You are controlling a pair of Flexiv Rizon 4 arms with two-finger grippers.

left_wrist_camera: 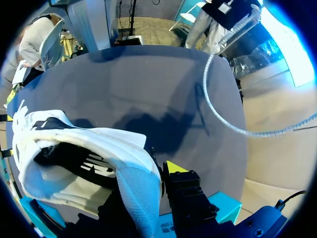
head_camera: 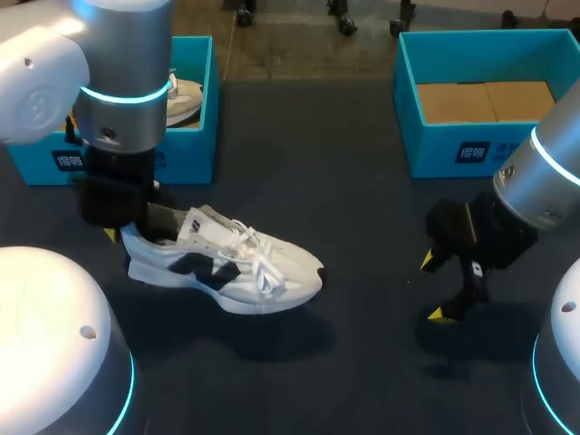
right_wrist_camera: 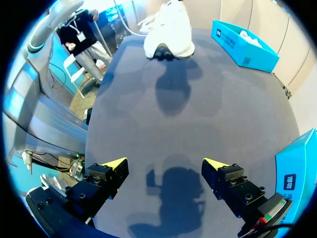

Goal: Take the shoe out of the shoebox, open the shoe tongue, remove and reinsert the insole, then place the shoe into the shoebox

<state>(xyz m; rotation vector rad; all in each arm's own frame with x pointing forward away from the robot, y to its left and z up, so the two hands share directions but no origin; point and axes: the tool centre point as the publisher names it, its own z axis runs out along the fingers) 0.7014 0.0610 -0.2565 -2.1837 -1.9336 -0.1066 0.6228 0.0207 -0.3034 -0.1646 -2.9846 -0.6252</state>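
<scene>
The shoe (head_camera: pixel 227 263), white with dark side panels, is held in the air above the bench (head_camera: pixel 362 181), toe towards the robot's right and laces uppermost. It is outside both boxes.

The left gripper (head_camera: pixel 134 227) is at the heel. In the left wrist view the heel collar sits between its fingers, and the gripper reads as closed on the collar.

The right gripper (head_camera: pixel 435 288) hangs over bare bench, well apart from the toe, fingers spread wide and holding nothing.

The left shoebox (head_camera: pixel 195 100), behind the left arm, contains a second shoe (head_camera: pixel 186 98). The right shoebox (head_camera: pixel 480 100), at the far right, shows only its cardboard floor.

Step in hand, as judged: removal from the box is complete and the shoe is being carried over the bench.

The next move calls for the left gripper to set the shoe down on the bench and let go of the heel. The insole is visible in the left wrist view.
</scene>
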